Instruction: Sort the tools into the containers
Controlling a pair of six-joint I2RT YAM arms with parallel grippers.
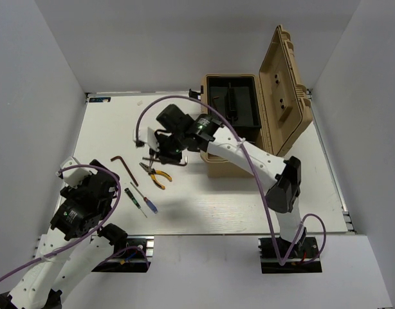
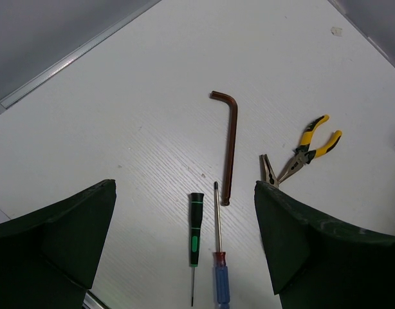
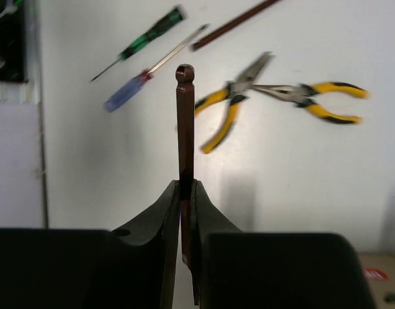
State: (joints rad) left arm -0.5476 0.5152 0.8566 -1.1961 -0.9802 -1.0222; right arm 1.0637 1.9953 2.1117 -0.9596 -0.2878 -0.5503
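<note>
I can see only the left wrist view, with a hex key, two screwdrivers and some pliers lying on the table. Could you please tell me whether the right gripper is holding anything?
Observer: Yes. The right gripper is shut on a second hex key, whose ball end sticks out well beyond the jaws.
Operator: Thank you. Is there a container ready to take it?
Observer: Yes. A tan case stands open toward the far right of the table, with its lid raised.
</note>
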